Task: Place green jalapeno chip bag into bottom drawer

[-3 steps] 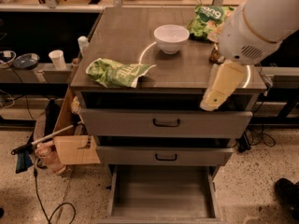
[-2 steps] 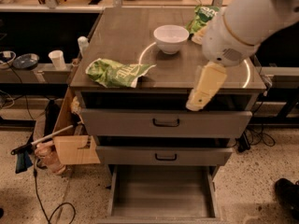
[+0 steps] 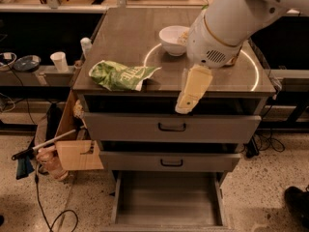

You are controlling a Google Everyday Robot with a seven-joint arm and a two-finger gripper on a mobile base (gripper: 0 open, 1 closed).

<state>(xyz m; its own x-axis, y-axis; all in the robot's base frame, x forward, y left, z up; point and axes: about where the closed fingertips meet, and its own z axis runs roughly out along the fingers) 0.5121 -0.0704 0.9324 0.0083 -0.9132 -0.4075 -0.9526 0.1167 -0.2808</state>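
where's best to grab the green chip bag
Probably from above, pinching across the crumpled middle of the green chip bag: it lies flat, long side left-right, near the front edge of the cabinet top. The hand hangs to its right.

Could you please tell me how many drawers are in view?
3: the top drawer just under the tabletop, the middle drawer below it, the bottom drawer pulled out farthest. The hand hovers over the tabletop's front edge. None seems hidden.
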